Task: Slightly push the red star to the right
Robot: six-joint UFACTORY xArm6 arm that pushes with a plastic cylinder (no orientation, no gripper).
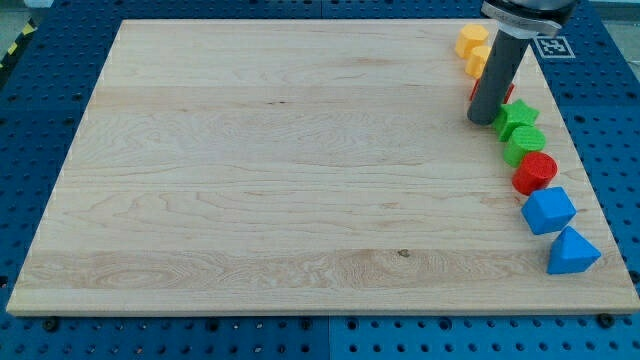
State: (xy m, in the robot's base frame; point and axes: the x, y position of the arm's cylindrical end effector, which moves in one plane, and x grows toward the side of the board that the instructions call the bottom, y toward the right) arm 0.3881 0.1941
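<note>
The red star lies near the view's top right and is mostly hidden behind my dark rod; only small red slivers show on either side of it. My tip rests on the board at the star's lower left, touching or very close to it. The green star sits just right of the tip.
Other blocks run down the right edge of the wooden board: two yellow blocks above the red star, then a green block, a red cylinder, a blue cube and a blue triangular block. A marker tag lies off the board.
</note>
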